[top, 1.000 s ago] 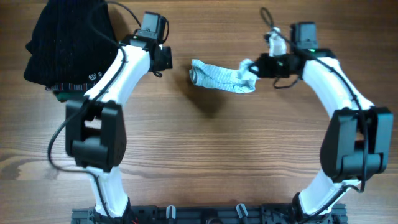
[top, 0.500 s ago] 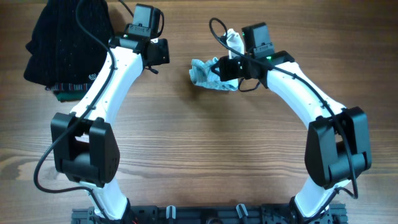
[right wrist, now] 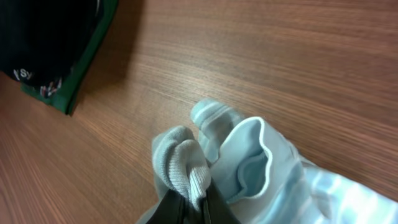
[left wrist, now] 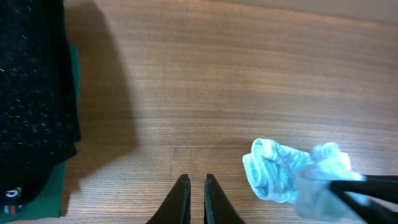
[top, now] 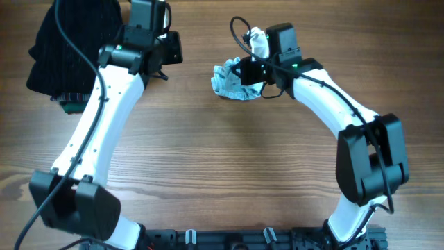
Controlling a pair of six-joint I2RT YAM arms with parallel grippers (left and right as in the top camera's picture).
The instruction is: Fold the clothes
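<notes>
Right gripper (right wrist: 191, 208) pinched the garment (top: 227, 82) by its ribbed edge, lifted over the bunched rest, likely to fold it. Left gripper (left wrist: 193, 199) stood aside, jaws nearly together and empty.

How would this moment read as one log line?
right gripper: shut on striped garment | left gripper: shut, empty | striped garment: bunched on table

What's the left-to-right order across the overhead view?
black knit garment → left tool → pale striped garment → right tool, shut on the garment's right side. The green garment under the black one is left out because it overlaps.
</notes>
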